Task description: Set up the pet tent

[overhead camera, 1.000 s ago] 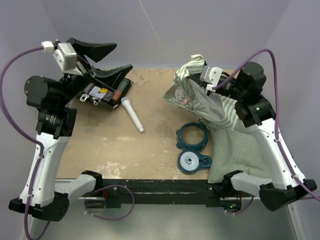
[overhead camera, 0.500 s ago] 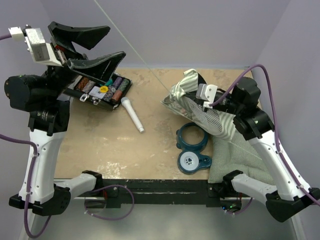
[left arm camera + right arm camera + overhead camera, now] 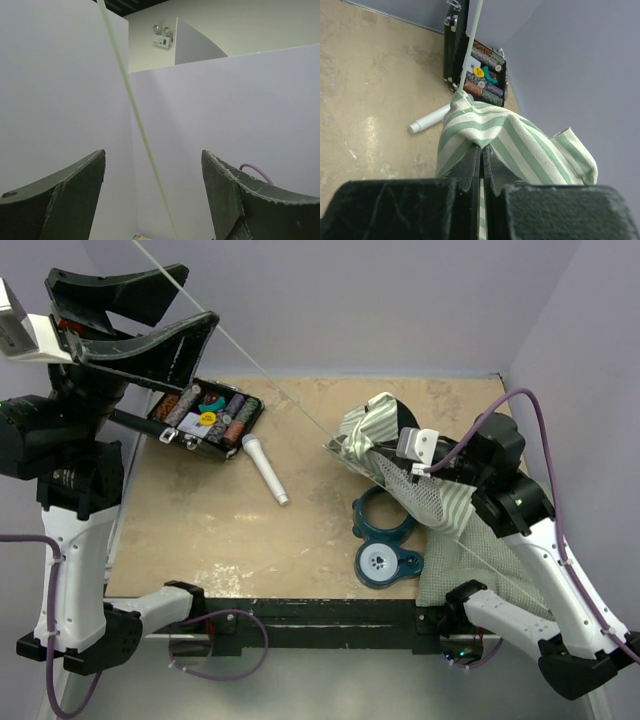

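Note:
The pet tent (image 3: pixel 440 502) lies crumpled at the right of the table, striped green-and-white fabric with mesh. My right gripper (image 3: pixel 385 452) is shut on a fold of the striped fabric (image 3: pixel 485 125); its fingertips (image 3: pixel 482 146) are pressed together on the cloth. A thin pale pole (image 3: pixel 250 358) runs from the tent's left end up to the top left. My left gripper (image 3: pixel 198 298) is raised high at the left, open, and the pole (image 3: pixel 135 115) passes between its fingers (image 3: pixel 75 180) without touching either.
An open black case of poker chips (image 3: pixel 210 420) stands at the back left, with a white marker (image 3: pixel 265 468) beside it. A teal double bowl stand (image 3: pixel 385 535) lies near the front middle. A green checked cushion (image 3: pixel 470 560) lies under the tent.
My left arm has risen up and to the left, so the pole now runs between its open jaws. The right gripper has shifted slightly nearer with the tent fabric.

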{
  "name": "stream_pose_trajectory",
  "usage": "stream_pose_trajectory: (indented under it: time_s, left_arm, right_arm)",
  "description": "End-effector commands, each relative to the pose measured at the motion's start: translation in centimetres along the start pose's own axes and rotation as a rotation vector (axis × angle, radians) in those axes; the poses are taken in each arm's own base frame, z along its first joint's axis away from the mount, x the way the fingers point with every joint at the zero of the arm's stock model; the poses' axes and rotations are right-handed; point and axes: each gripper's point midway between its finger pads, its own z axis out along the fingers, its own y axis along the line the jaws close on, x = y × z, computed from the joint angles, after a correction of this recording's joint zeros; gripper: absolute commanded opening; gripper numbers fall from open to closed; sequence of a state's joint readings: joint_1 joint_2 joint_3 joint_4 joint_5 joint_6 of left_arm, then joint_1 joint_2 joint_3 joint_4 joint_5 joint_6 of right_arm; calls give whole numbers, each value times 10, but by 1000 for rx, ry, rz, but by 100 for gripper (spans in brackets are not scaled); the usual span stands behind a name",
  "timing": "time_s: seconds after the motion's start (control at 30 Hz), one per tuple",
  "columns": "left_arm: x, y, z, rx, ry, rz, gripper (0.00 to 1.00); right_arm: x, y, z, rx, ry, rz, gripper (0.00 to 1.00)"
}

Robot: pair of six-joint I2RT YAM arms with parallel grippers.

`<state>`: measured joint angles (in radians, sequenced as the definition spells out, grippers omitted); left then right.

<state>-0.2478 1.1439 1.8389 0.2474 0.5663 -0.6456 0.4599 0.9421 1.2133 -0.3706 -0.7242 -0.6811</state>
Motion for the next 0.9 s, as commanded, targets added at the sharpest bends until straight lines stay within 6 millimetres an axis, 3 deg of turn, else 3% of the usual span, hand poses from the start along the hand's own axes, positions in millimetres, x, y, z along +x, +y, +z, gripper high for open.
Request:
stream_pose_trajectory:
  time_s: [0.0,0.2,0.23,0.33,0.37,0.4,0.57,0.73,0.87]
  left_arm:
    - [-29,-18,5,43,-71,-31,79]
    - [-39,-31,2,85,-93,-16,67]
    - [-43,-34,1,88,-101,-2,61]
    - [-41,-46,-1,146,-67,0,20]
    - [-30,-49,-3,171,-26,-25,6]
    - [-16,-43,-4,163,20,-59,0]
    - [68,-28,-30,160,299,-171,0]
    - [115,-18,-52,140,479,-220,0]
    - [167,-6,-79,106,631,-292,0]
  right_arm:
    - [3,11,-2,-21,4,14,0]
    - [15,30,0,-66,21,49,0]
    - [16,33,0,-71,23,49,0]
    - [17,41,2,-95,19,69,0]
    - [15,43,4,-101,10,78,0]
    - [12,47,7,-111,-2,95,0]
    - [-6,82,34,-202,-72,172,0]
    - [-15,104,58,-271,-126,233,0]
    - [-26,118,77,-341,-148,239,0]
